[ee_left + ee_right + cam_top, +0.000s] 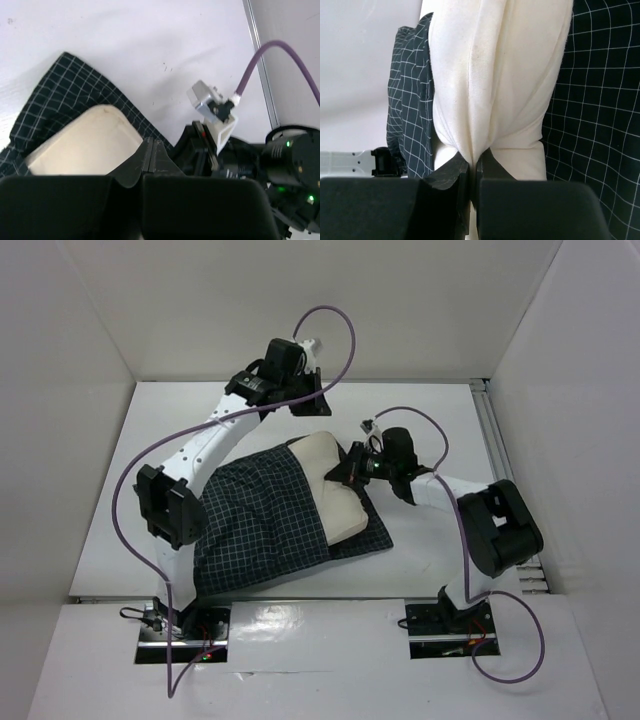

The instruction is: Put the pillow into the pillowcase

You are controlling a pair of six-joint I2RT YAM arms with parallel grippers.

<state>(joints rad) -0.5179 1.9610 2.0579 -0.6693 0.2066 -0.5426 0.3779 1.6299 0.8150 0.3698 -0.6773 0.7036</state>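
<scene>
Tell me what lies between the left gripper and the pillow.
Only a bare strip of table, clearest in the top view. The left gripper, shut and empty, sits past the far end of the pillow, which pokes out of the pillowcase.

**Left end effector** [152,152]: fingers pressed together at the lower edge of the view, nothing between them. They do not touch the cloth.

**Pillow** [85,142]: one cream end exposed, just left of the fingertips; its lower part is hidden behind the end effector's body.

**Pillowcase** [65,95]: dark cloth with a white grid, lying round the exposed pillow end above and to the left, with one corner flat on the white desk [150,40].

**Right arm's wrist** [295,160]: black housing with green lights, lower right, close beside the left fingers.

**Camera module** [207,100]: small, grey, mounted on that wrist. A purple cable [272,55] rises from it to the upper right.

**Metal rail** [260,65]: runs along the desk's edge, with a grey wall [295,20] beyond.
</scene>
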